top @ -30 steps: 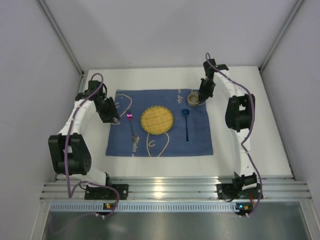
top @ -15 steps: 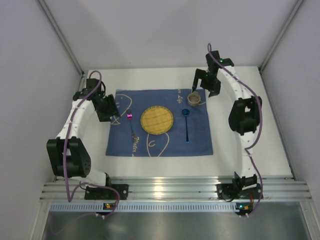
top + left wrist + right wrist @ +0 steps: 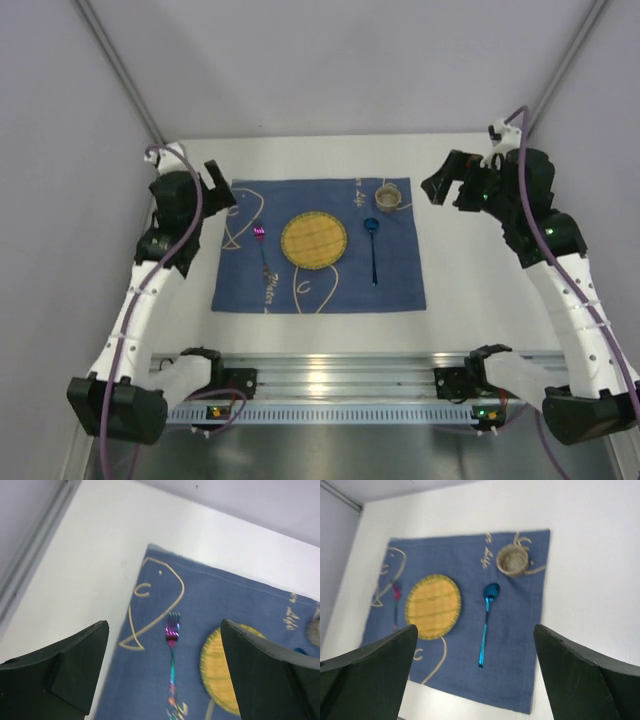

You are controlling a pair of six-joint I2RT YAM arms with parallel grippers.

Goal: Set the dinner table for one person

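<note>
The white dinner table (image 3: 480,280) carries a blue cloth mat (image 3: 400,285). On the mat lie a round yellow woven plate (image 3: 314,240), a pink-teal fork (image 3: 263,252) left of it and a blue spoon (image 3: 373,252) right of it. A small tan cup (image 3: 388,196) stands at the mat's far right corner. My left gripper (image 3: 218,184) hovers open and empty over the mat's far left corner, and its wrist view shows the fork (image 3: 171,650) below. Off the mat's right edge, my right gripper (image 3: 447,182) is raised, open and empty, with the spoon (image 3: 486,622) and cup (image 3: 512,560) to its left.
Grey walls close in the table on the left, back and right. An aluminium rail (image 3: 330,375) with both arm bases runs along the near edge. Bare white tabletop surrounds the mat on all sides.
The right gripper has left the cup, opened and pulled up and away to the right. The left gripper has opened and drawn back from beside the fork toward the far left.
</note>
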